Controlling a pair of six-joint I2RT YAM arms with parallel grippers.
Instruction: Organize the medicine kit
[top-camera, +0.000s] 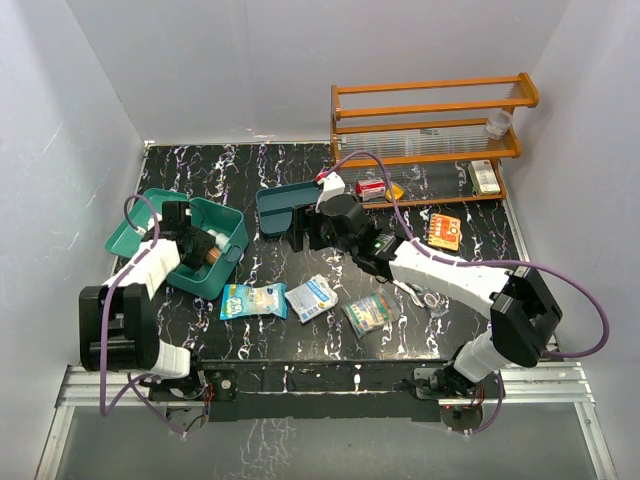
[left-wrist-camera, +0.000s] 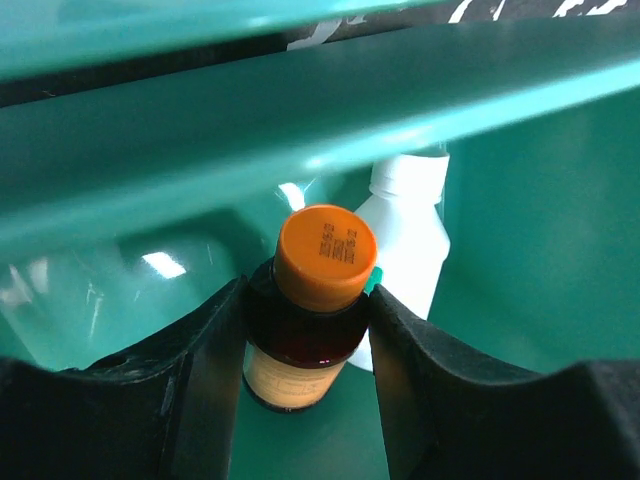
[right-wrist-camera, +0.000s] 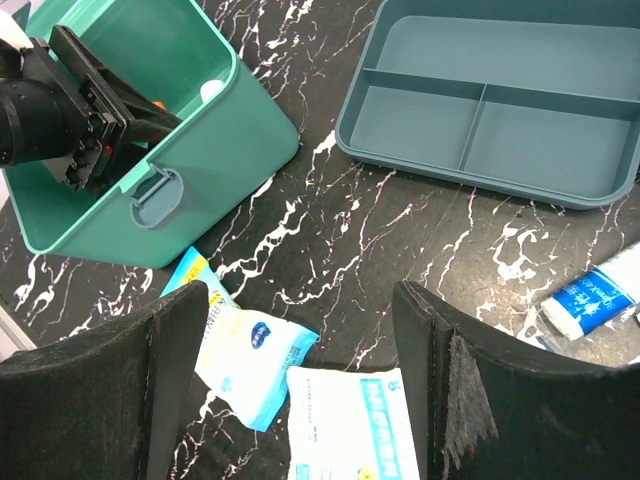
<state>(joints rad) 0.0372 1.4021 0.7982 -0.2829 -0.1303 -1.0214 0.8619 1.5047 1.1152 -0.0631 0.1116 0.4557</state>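
Note:
The teal-green medicine kit (top-camera: 228, 222) stands open at the left, its lid hanging off the far left side; it also shows in the right wrist view (right-wrist-camera: 200, 150). My left gripper (top-camera: 200, 250) reaches down inside it. In the left wrist view its fingers (left-wrist-camera: 215, 340) press both sides of a brown bottle with an orange cap (left-wrist-camera: 325, 255). A white bottle (left-wrist-camera: 405, 240) stands just behind. My right gripper (top-camera: 303, 238) hangs open and empty (right-wrist-camera: 300, 300) above the table, over two flat packets.
A blue-teal divided tray (top-camera: 275, 200) (right-wrist-camera: 470, 135) lies behind the right gripper. Packets (top-camera: 252, 300) (top-camera: 311, 297) (top-camera: 368, 312) lie at the front. An orange notebook (top-camera: 443, 230) lies at the right. An orange wooden rack (top-camera: 430, 110) stands at the back right. A white tube (right-wrist-camera: 595, 300) lies nearby.

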